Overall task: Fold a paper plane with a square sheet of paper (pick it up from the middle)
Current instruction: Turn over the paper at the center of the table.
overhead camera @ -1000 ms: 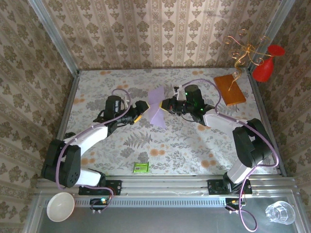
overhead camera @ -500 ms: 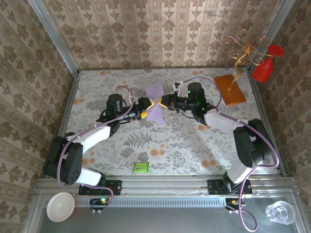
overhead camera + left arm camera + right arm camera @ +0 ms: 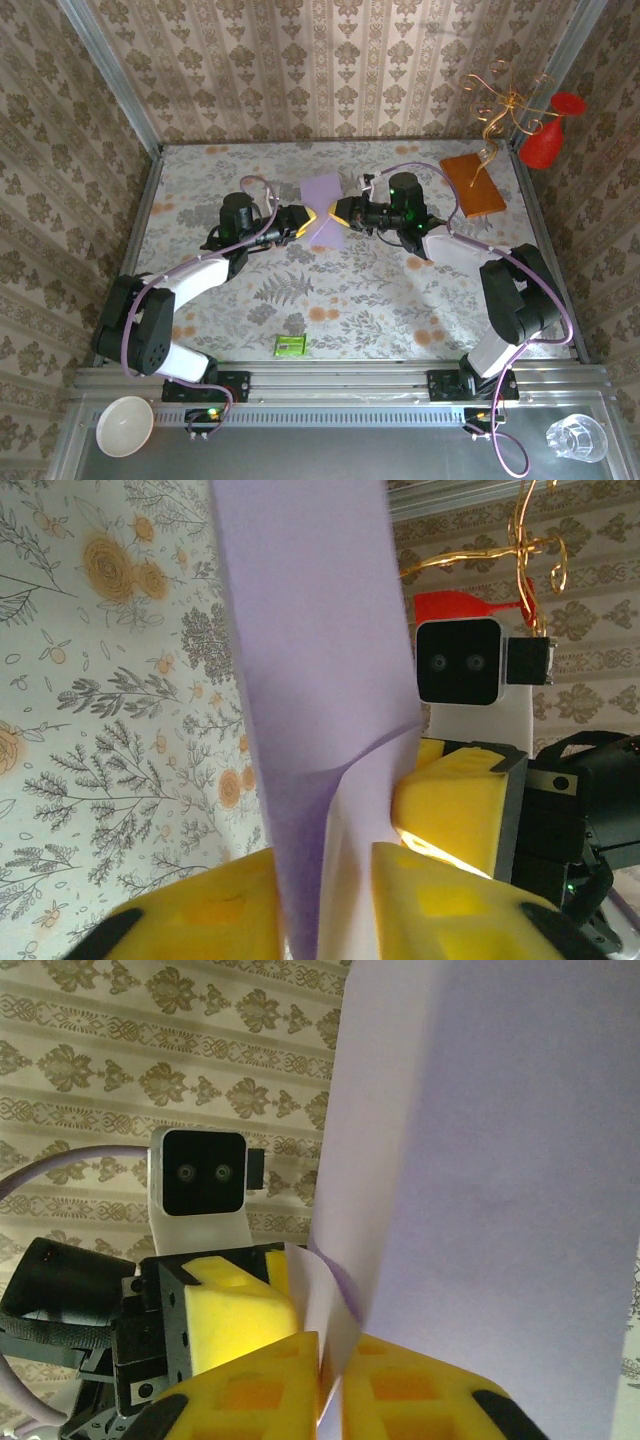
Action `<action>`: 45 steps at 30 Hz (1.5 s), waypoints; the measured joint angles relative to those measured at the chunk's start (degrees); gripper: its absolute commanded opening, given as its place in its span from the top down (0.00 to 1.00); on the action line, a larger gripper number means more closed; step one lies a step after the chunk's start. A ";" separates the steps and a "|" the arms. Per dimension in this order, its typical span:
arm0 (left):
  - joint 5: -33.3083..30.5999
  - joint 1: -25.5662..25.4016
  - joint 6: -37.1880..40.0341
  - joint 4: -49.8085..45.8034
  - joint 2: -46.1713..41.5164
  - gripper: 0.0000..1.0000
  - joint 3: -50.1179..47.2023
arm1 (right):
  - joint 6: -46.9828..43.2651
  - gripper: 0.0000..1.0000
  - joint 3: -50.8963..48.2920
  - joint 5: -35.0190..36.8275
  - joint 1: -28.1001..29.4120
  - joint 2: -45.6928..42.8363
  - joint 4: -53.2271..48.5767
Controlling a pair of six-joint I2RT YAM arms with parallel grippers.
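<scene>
The left gripper (image 3: 303, 222) is closing on the sheet and the right gripper (image 3: 340, 212) is pinching it, fingers nearly closed.

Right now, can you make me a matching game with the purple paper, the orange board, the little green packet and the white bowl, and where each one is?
Things:
1. square sheet of paper
2. orange-brown board
3. green packet
4. white bowl

Places:
A. lying at the near edge of the table
B. off the table, down at the near left corner
C. up in the middle, between the left tool and the right tool
D. at the far right corner of the table

Pairs: 1-C, 2-D, 3-A, 4-B.
</scene>
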 measured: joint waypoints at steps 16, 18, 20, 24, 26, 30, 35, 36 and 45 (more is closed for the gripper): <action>-2.86 3.15 10.56 -18.80 0.55 0.90 5.40 | -10.29 0.52 -0.15 10.36 -5.86 -5.97 -21.94; -6.40 3.23 16.20 -29.86 0.55 0.91 10.01 | -12.35 0.52 -0.09 13.51 -6.62 -7.15 -25.99; -10.54 3.23 21.40 -39.76 0.55 0.91 14.60 | -13.81 0.53 -0.09 15.82 -7.08 -7.78 -29.07; -21.33 2.38 30.75 -57.68 0.81 0.92 23.19 | -15.78 0.53 -0.09 19.15 -7.50 -8.04 -33.55; -27.02 1.20 34.05 -65.05 1.99 0.92 27.19 | -16.39 0.53 -0.09 20.13 -7.58 -8.04 -34.77; -40.96 -3.80 39.67 -78.84 7.98 0.93 36.81 | -17.05 0.53 -0.09 21.62 -7.89 -8.13 -36.20; -55.25 -9.94 43.21 -90.23 16.74 0.93 45.86 | -17.20 0.54 -0.09 22.84 -8.37 -8.81 -36.87; -57.31 -10.78 43.60 -91.78 18.34 0.93 46.99 | -17.20 0.54 -0.11 22.91 -8.57 -9.05 -37.05; -61.72 -17.68 44.35 -95.25 31.87 0.89 55.89 | -17.16 0.54 -2.16 24.15 -10.08 -11.32 -37.64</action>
